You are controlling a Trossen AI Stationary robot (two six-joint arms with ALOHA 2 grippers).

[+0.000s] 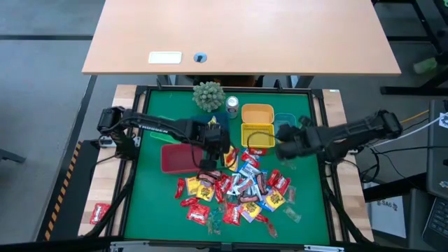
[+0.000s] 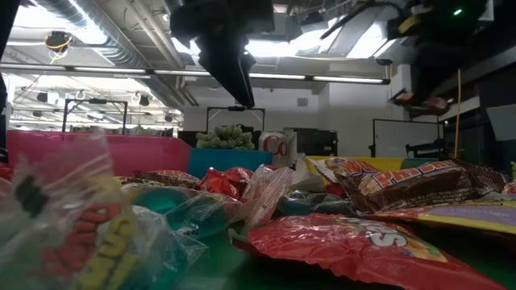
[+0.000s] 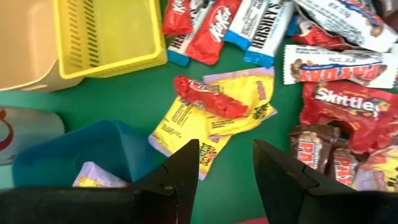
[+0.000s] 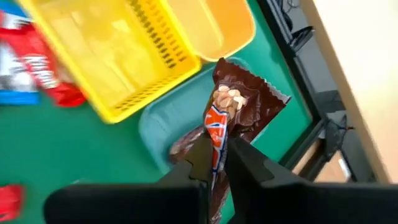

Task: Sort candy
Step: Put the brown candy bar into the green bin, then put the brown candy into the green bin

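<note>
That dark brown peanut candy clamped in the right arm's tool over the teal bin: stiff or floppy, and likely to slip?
The brown candy probably flexes: its wrapper creases above the right tool, which pinches only one end. It seems light, hanging without sagging. The glossy wrapper may slide when released over the teal bin. The left tool hangs open over yellow candy.

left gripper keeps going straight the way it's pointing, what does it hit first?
Probably the yellow candy wrapper with a small red candy on it, straight ahead of the open left gripper. Depth is unclear; it might land on bare green mat just short.

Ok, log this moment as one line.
left claw open over yellow candy | right claw holding brown candy above teal bin
</note>
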